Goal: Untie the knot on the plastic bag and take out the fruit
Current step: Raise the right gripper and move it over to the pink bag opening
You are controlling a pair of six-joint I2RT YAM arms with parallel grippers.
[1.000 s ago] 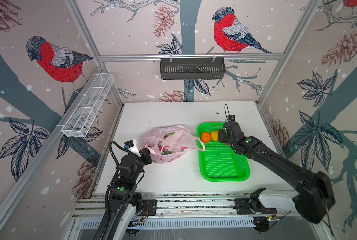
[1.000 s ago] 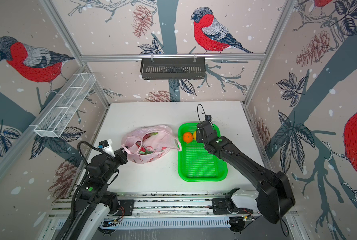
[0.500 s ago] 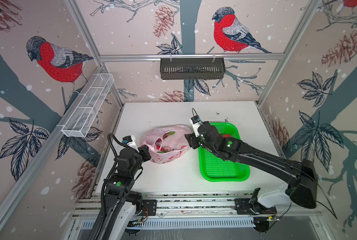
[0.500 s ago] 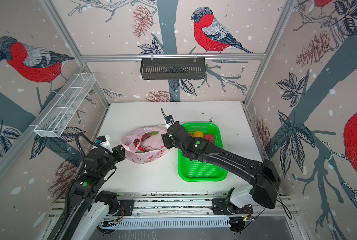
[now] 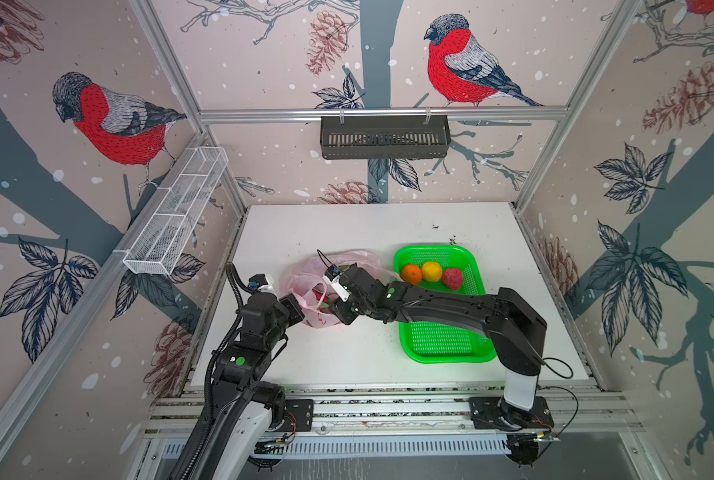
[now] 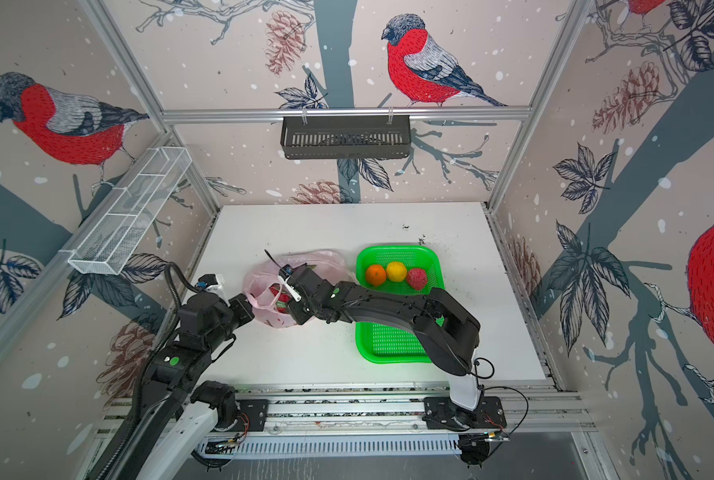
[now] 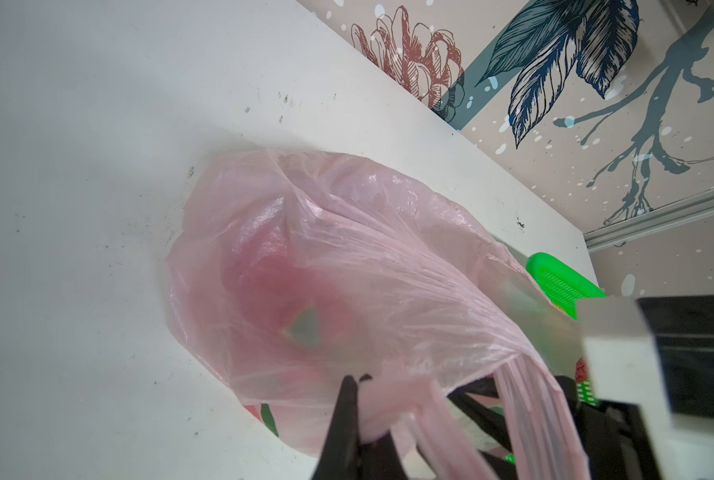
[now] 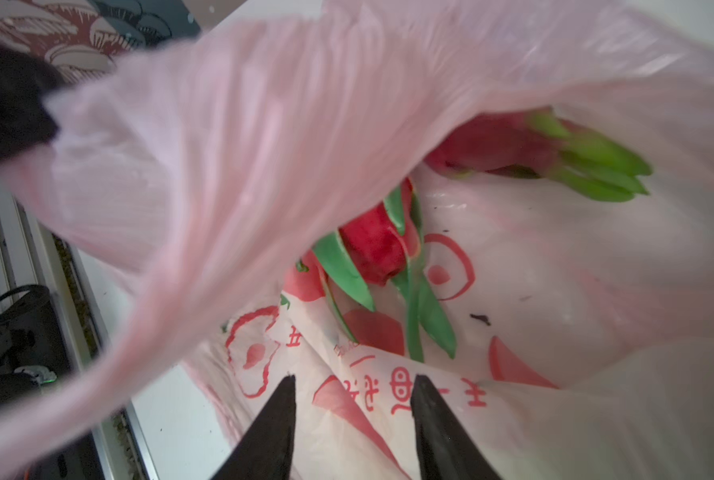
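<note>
The pale pink plastic bag (image 5: 359, 259) (image 7: 326, 249) lies left of centre on the white table, its mouth gaping. The knot is out of view. My left gripper (image 7: 356, 379) (image 5: 301, 306) is shut on a bunched loop handle at the bag's near rim. My right gripper (image 8: 353, 378) (image 5: 330, 308) reaches across into the mouth, jaws apart over the printed lower film. Inside lie two magenta dragon fruits (image 8: 376, 245) (image 8: 501, 143) with green scales. An orange (image 5: 411, 274), a yellow citrus (image 5: 431, 271) and a small pinkish-red fruit (image 5: 452, 278) sit in the green tray (image 5: 447, 340).
The tray's near half is partly covered by my right arm. A black slotted basket (image 5: 384, 137) hangs on the back wall and a white wire rack (image 5: 176, 216) on the left wall. The aluminium rail with both arm bases runs along the table's front edge.
My right arm swung left from the tray's far end to the bag's mouth, its jaws narrowing; the pinkish-red fruit now lies beside the citrus. The left gripper kept its hold on the handle.
</note>
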